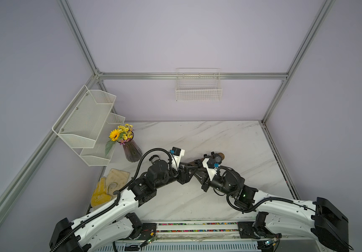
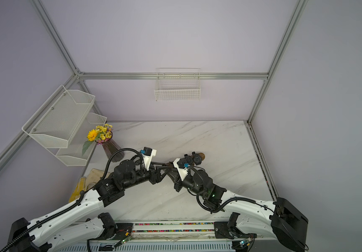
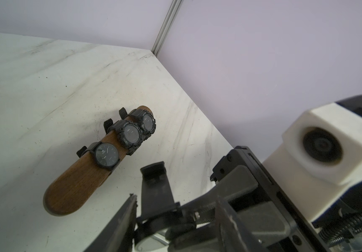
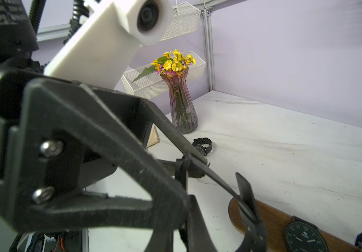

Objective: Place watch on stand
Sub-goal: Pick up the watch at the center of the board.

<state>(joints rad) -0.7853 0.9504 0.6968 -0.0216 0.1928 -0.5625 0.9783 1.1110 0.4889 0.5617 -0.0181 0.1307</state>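
The stand is a dark brown wooden bar lying on the marble table; its far end shows past the arms in both top views. Three black watches sit on it. My right gripper is shut on the strap of another black watch, held just off the bar's near end. My left gripper faces it with its fingers apart on either side of the right gripper's tips and the held watch. One more black watch lies on the table by the vase.
A glass vase of yellow flowers stands at the left behind my left arm. White mesh shelves hang on the left wall and a wire basket on the back wall. Yellow and beige cloths lie at the front left.
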